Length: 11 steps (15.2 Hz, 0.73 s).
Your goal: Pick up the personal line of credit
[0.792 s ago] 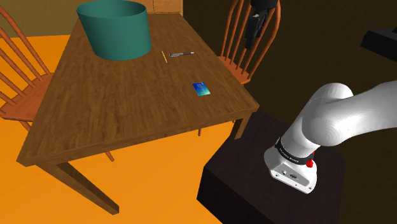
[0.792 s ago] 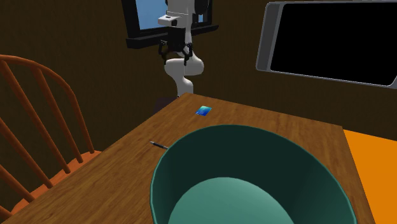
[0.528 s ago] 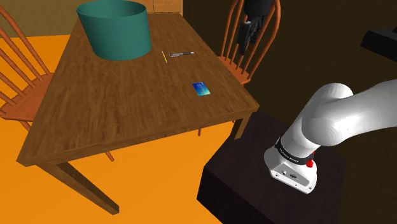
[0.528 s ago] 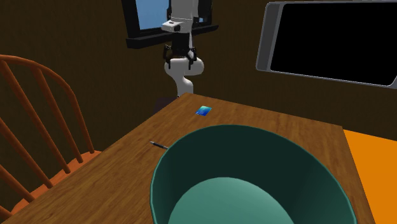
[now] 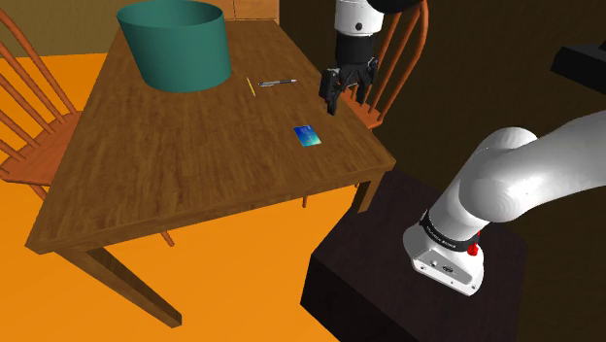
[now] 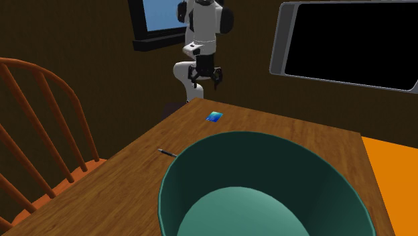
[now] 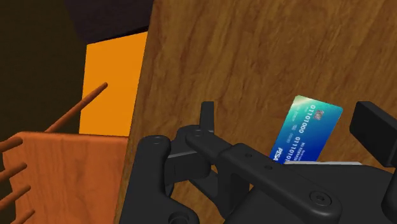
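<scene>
Hovering gripper (image 5: 340, 90): all black, pointing down, in the air over the table's edge on the shoulder view's right; fingers stand apart with nothing between them; no contact with table or card.
Card (image 5: 307, 136): small, blue shading to teal; lies flat on the table near the edge closest to the stand; just below and left of the gripper in the shoulder view; nothing touches it.
Wrist view: card (image 7: 308, 130) shows a row of printed digits and a small logo; it lies beyond the gripper (image 7: 289, 116), between the two fingers' lines, closer to one of them.
Second exterior view: card (image 6: 214, 116) sits at the table's far end; gripper (image 6: 204, 79) hangs higher in that view, jaws spread.
Table (image 5: 175, 165): brown, plain wood grain.
Tub (image 5: 177, 44): teal, round, open-topped, upright at the table's far end in the shoulder view; well apart from the card.
Pen (image 5: 277, 83): slim, dark and silvery; lies between tub and card, nearer the tub.
Pencil (image 5: 251, 86): yellow; just beside the pen, apart from it.
Spindle-back chair (image 5: 393, 68): orange-brown; right behind the gripper at the table's side.
Second chair (image 5: 24, 107): same make; at the table's opposite side.
Arm (image 5: 524, 185): white; rises from the dark stand (image 5: 388, 282).
Floor (image 5: 58, 291): flat orange.
</scene>
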Available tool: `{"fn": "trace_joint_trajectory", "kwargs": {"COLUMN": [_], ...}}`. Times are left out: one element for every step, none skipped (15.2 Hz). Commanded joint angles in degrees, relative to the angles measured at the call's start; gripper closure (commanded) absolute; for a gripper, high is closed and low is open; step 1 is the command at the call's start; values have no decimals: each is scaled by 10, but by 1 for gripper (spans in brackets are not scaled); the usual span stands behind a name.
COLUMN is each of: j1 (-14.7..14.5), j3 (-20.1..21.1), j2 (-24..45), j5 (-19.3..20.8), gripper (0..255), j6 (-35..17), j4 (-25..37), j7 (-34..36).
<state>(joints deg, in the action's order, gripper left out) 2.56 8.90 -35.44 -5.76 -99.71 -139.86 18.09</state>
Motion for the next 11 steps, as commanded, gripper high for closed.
{"fn": "trace_joint_trajectory", "kwargs": {"j1": [4, 6, 7, 9, 11, 12, 12, 11, 11, 11, 11], "j3": [19, 27, 36, 43, 51, 57, 58, 59, 60, 61, 62], "j2": [32, 48, 64, 81, 99, 113, 116, 118, 121, 124, 127], "j5": [-25, -37, -48, -59, -69, -76, -77, -77, -78, -79, -79], "gripper": [0, 0, 0, 0, 0, 0, 0, 0, 0, 0, 0], "j6": [-30, -44, -59, -74, -89, -101, -110, -118, -126, -135, -143], "j4": [-1, 0, 1, 2, 5, 7, 2, -4, -9, -15, -20], "j7": [56, 82, 107, 132, 157, 176, 175, 174, 173, 173, 172]}}
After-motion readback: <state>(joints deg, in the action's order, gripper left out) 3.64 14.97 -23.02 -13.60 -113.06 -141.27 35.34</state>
